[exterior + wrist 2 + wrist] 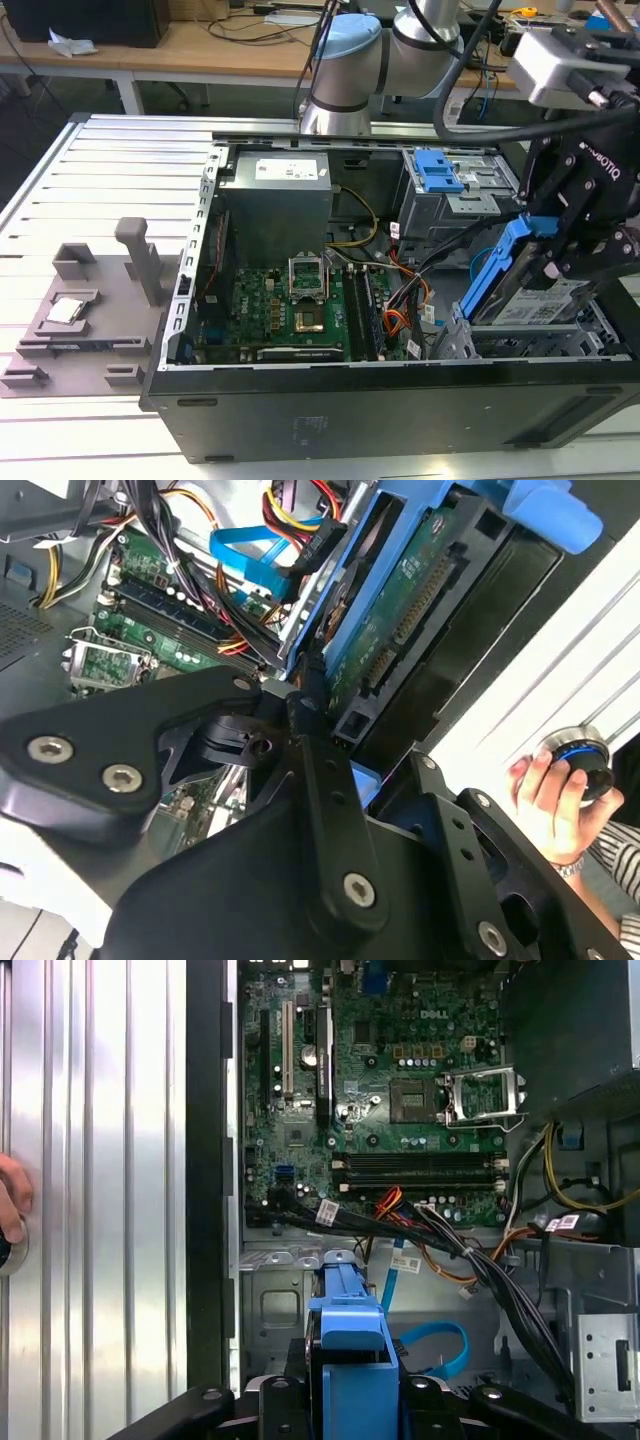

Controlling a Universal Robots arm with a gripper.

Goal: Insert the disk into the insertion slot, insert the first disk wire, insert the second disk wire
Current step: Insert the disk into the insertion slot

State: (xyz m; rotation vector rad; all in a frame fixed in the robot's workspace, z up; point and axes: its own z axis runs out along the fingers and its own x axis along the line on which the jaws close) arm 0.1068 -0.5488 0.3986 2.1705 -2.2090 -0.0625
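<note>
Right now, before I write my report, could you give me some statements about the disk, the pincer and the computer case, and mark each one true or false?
1. The pincer grips the disk, which sits in its blue carrier. True.
2. The disk lies flat, fully seated in the insertion slot. False: it is tilted, with one end raised above the slot.
3. The computer case is closed. False: it is open, and the motherboard shows.
4. A person's hand touches a round button. True.
</note>
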